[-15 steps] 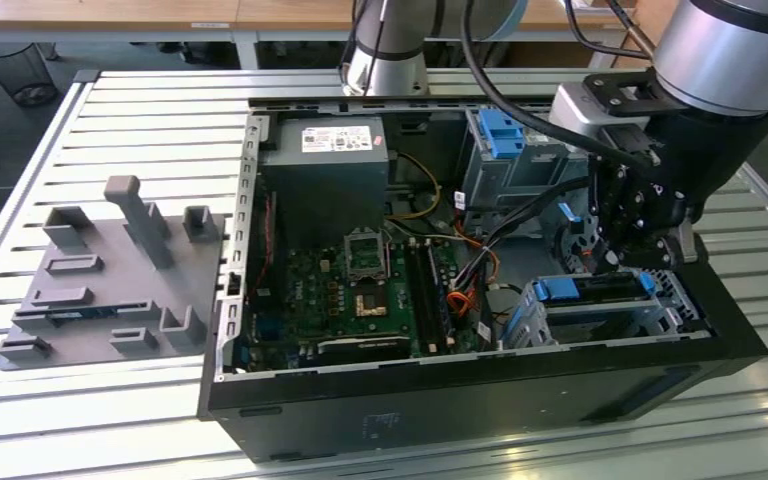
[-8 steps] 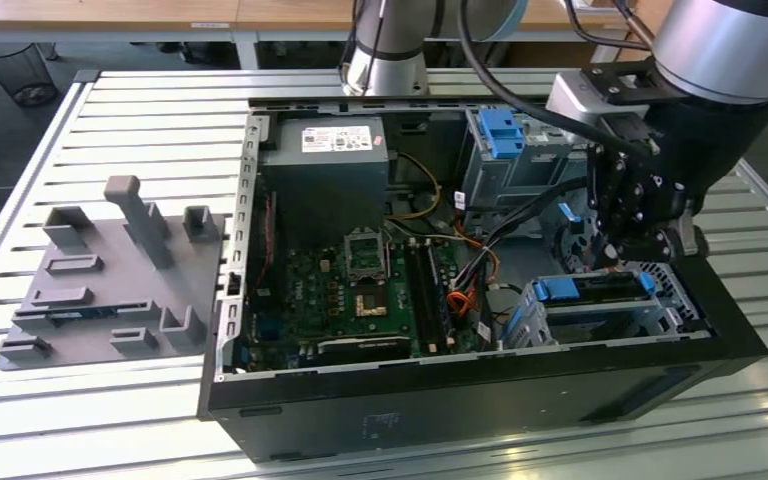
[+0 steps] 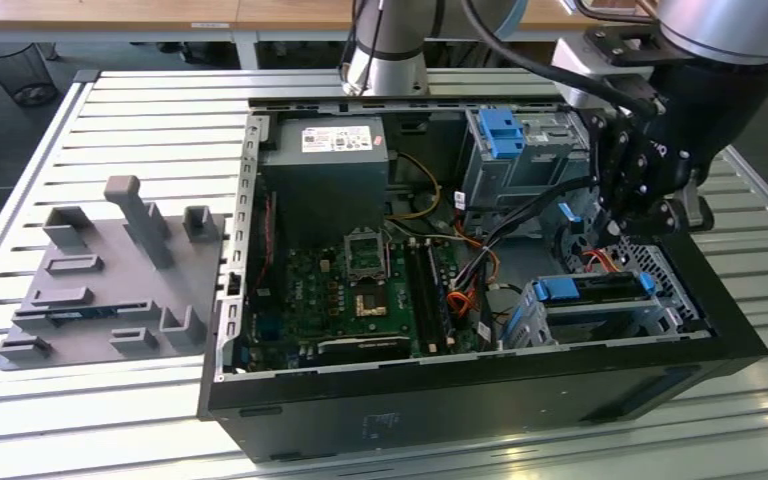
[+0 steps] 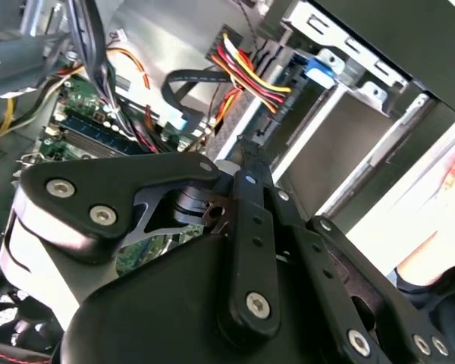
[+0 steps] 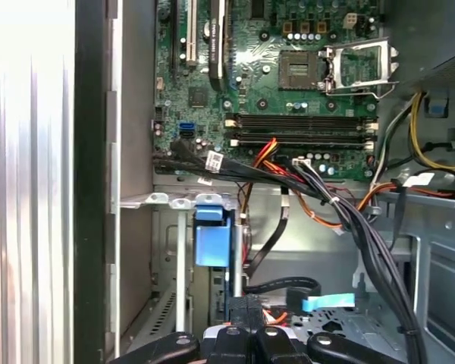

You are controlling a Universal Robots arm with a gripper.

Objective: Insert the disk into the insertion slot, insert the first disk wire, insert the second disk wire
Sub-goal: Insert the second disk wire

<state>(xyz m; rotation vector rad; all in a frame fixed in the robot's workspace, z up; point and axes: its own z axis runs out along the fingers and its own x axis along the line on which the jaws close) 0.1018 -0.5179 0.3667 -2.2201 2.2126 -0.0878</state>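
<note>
Bright, even daylight falls on the slatted table [image 3: 131, 110] in the exterior view, leaving a pale sheen on the slats near its front right corner. The inside of the computer case [image 3: 491, 400] is darker, and the insertion slot [image 3: 604, 310] sits dim beneath the arm [image 3: 678, 110]. In the first wrist view the table [image 5: 30, 152] burns out to white. In the second wrist view glare whitens the area past the case wall.

Slatted silver metal table [image 3: 131, 110], with long grooves running from the exterior view's left to its right. Directly on it 2 things: an open black computer case [image 3: 491, 405] toward the right, and a flat grey fixture plate [image 3: 91, 300] with upright blocks toward the left. Set just beside each other, contact not possible to tell.
</note>
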